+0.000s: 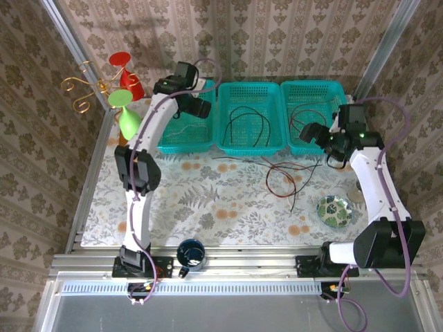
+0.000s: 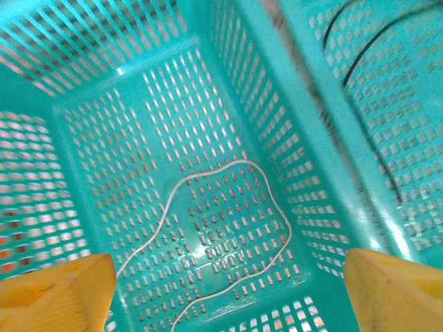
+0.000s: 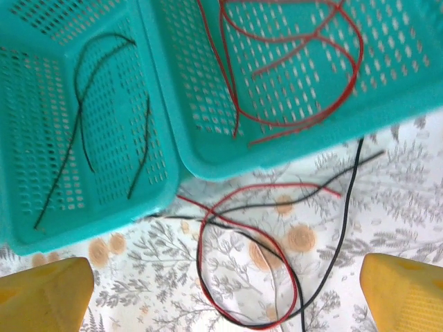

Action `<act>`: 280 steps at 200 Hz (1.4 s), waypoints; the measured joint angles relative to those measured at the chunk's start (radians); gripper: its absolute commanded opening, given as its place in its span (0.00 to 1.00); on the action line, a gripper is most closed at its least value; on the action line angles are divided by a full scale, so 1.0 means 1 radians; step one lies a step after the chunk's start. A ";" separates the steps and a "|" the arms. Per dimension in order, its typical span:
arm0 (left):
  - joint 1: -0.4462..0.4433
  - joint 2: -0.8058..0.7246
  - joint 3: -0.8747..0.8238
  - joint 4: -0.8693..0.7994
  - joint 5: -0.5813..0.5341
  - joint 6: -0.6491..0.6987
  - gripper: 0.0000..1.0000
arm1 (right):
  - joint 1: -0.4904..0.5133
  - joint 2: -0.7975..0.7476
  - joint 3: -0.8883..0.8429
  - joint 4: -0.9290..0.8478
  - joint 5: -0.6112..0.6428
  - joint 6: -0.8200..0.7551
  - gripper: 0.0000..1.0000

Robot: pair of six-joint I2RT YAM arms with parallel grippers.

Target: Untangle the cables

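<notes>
A: Left gripper (image 2: 228,297)?
B: Fingers spread, over the left basket (image 2: 41,173). Pale cable (image 2: 239,162) lies loose on its floor.
A: Right gripper (image 3: 228,297)?
B: Spread wide, above red and black cables (image 3: 208,221) tangled on the table (image 3: 401,180).

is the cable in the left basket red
No, the cable lying on the floor of the left basket is pale white, not red.

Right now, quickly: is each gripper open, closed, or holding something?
Left gripper: open, empty, above the white cable in the basket.
Right gripper: open, empty, above the tangled cables on the table.
</notes>
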 measured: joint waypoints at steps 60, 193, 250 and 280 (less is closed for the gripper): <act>-0.072 -0.196 -0.029 0.005 -0.023 0.009 0.87 | 0.144 -0.011 -0.220 0.033 0.006 0.056 0.83; -0.113 -0.521 -0.674 0.131 0.056 -0.117 0.84 | 0.286 0.120 -0.361 0.127 0.058 0.109 0.65; -0.109 -0.543 -0.780 0.172 0.071 -0.156 0.84 | 0.321 0.192 -0.362 0.102 0.150 0.116 0.59; -0.109 -0.581 -0.821 0.178 0.074 -0.166 0.84 | 0.345 0.192 -0.374 0.091 0.185 0.126 0.52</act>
